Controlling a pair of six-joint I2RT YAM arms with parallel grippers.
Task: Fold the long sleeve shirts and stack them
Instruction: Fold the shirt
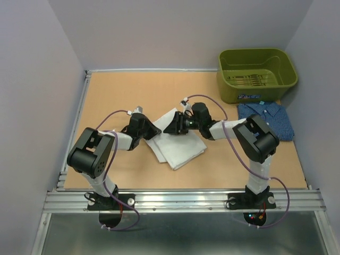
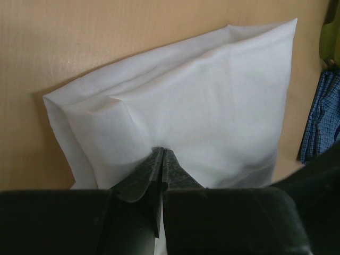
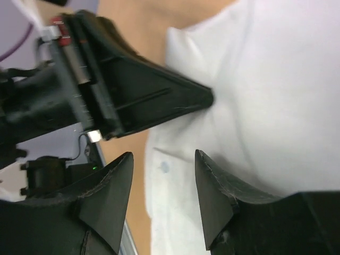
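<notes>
In the middle of the tabletop (image 1: 122, 90) lies the white shirt (image 1: 178, 146), folded into a rough rectangle set at a slant to the edges. The left gripper (image 1: 155, 131) sits at the shirt's left margin. In the left wrist view its jaws are pressed almost together on the near edge of the white shirt (image 2: 202, 122), and the cloth puckers in toward the tips of the left gripper (image 2: 162, 156).

The right gripper (image 1: 169, 128) hangs over the same left part of the shirt, nose to nose with the left one. In the right wrist view the right gripper (image 3: 163, 156) has its jaws well apart and holds nothing. The white shirt (image 3: 276, 95) lies beneath and between them, with a small button on the cloth in the gap. Just ahead of it, the closed wedge of the left gripper (image 3: 207, 98) touches the fabric, crowding the space in front of the right jaws.

The dark blue shirt (image 1: 265, 118) lies folded against the tabletop's right edge, well apart from both grippers. Behind it, touching or just beside its far side, the olive-green bin (image 1: 234, 93) stands in the far right corner. From the left wrist, the blue shirt (image 2: 319, 117) and the bin (image 2: 329, 32) show only as slivers at the right.
</notes>
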